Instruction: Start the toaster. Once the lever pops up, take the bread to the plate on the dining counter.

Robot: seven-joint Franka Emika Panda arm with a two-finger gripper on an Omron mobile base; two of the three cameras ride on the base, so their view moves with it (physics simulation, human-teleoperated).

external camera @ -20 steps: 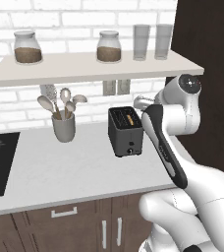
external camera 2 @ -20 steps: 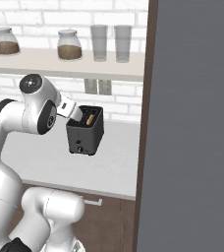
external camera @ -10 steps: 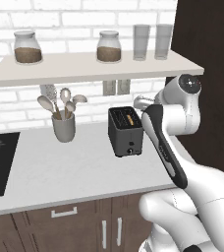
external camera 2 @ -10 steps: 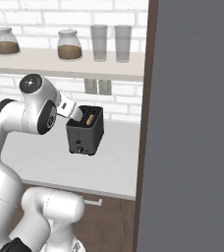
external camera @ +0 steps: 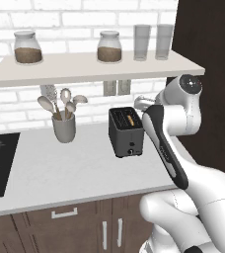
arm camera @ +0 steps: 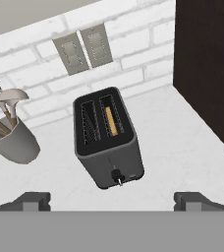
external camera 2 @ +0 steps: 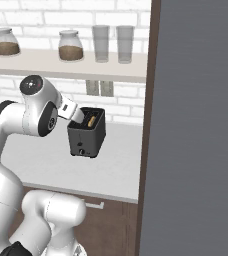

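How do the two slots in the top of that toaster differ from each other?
On the toaster, the right slot holds the bread, a thin tan slice standing on edge; the left slot shows just dark wire grille. The right slot looks brighter for it, the left all dark. Both are long, narrow, parallel and alike in size.

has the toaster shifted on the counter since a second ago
No. In the left base view the toaster sits at the same spot below the wall outlets and right of the utensil holder as before.
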